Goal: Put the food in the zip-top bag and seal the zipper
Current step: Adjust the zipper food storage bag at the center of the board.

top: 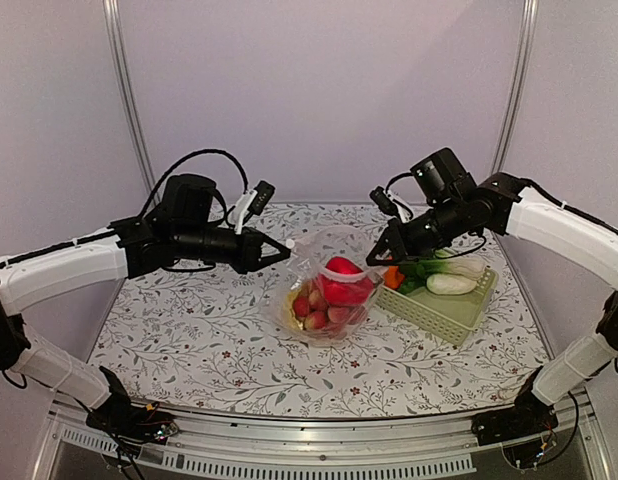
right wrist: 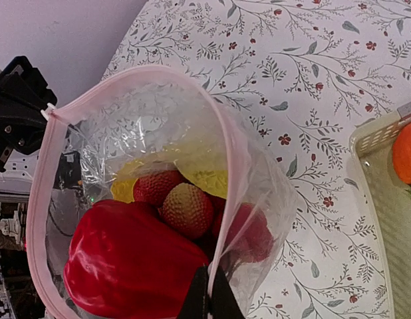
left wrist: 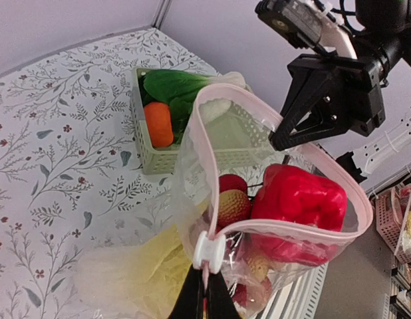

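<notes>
The zip-top bag [top: 324,290] stands open at mid-table, held up between both arms. Inside lie a big red fruit [left wrist: 298,199], small red-pink fruits [right wrist: 185,209] and the yellow cabbage [right wrist: 199,176]. My left gripper [left wrist: 205,296] is shut on the bag's edge just below a white slider [left wrist: 209,251] at one end of the pinkish zipper [left wrist: 292,226]. My right gripper [right wrist: 207,299] is shut on the opposite end of the rim [right wrist: 222,199]. From above, the left gripper [top: 287,245] and right gripper [top: 372,260] flank the bag's mouth.
A pale green slotted basket [top: 444,310] sits right of the bag, holding an orange [top: 393,277], green leaves [top: 421,270] and a white vegetable [top: 451,284]. A flower-patterned cloth [top: 189,330] covers the table. Grey walls stand behind and at both sides.
</notes>
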`<state>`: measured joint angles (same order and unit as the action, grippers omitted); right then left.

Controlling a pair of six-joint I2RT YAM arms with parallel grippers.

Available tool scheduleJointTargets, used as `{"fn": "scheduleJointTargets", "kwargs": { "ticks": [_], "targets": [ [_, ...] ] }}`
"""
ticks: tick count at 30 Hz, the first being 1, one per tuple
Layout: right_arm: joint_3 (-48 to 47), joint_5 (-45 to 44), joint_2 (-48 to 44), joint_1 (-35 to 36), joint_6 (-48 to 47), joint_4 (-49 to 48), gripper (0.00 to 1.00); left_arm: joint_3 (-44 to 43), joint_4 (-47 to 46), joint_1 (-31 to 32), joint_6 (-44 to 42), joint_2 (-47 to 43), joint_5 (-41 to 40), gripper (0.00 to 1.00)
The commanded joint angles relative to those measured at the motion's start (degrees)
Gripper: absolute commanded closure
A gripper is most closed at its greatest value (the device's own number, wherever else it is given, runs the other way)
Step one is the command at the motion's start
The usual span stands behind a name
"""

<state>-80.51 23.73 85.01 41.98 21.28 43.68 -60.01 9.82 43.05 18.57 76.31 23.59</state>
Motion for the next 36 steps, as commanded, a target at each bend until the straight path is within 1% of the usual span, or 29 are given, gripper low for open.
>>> {"fn": "scheduleJointTargets", "kwargs": {
  "ticks": [1,6,9,15,19,21,22,24,25,28,31,34,36],
  "targets": [
    [-2.17,-0.83,-1.62,0.1,0.49,0.99,1.0,-2.15,-0.48,-0.07,-1.32,-3.1,0.39,1.0],
    [-7.54,-0.94,-4.77,0.17,-0.52,2.1,1.0,-5.41,-1.98,-0.2,-0.52,-7.43,-0.03,1.0],
    [-8.19,-2.41,-6.42,0.15,-0.99,2.37,1.0,-5.38,-2.96,-0.4,0.07,-9.54,0.3,1.0],
    [-5.06,-7.21,-6.8,0.18,-1.05,2.81,1.0,-4.07,-1.41,-0.77,-0.38,-9.96,0.29,1.0],
    [-2.09,-10.72,-6.2,0.18,-0.15,2.82,0.97,-3.26,-1.68,-0.77,-0.74,-8.12,1.84,1.0],
    [-0.55,-12.22,-6.18,0.13,-0.16,2.8,0.94,-3.48,-1.56,-0.77,-1.15,-6.43,3.11,1.0],
    [0.34,-12.83,-6.24,0.17,-0.31,2.81,0.91,-3.64,-1.54,-0.77,-1.35,-5.47,3.84,1.0],
    [1.14,-13.04,-6.51,0.2,-0.96,2.64,0.81,-3.92,-1.91,-0.64,-1.66,-3.77,5.46,1.0],
    [1.36,-13.21,-6.72,0.15,-1.37,2.57,0.74,-4.01,-2.06,-0.56,-1.57,-3.07,6.09,1.0],
    [0.45,-14.17,-7.83,-0.15,-2.32,2.54,0.45,-4.36,-2.45,-0.07,-1.49,-2.29,7.36,1.0],
    [-1.6,-15.14,-9.74,-0.56,-3.01,2.76,0.23,-4.16,-3.08,0.43,-1.58,-3.03,7.67,1.0],
    [-3.21,-17.91,-12.43,-0.71,-3.42,2.74,0.11,-4.41,-3.1,0.62,-1.48,-3.23,8.32,1.0],
    [-3.95,-20.29,-13.95,-0.9,-3.5,2.73,0.07,-4.5,-2.91,0.63,-1.47,-3.35,8.56,1.0]
  ]
}}
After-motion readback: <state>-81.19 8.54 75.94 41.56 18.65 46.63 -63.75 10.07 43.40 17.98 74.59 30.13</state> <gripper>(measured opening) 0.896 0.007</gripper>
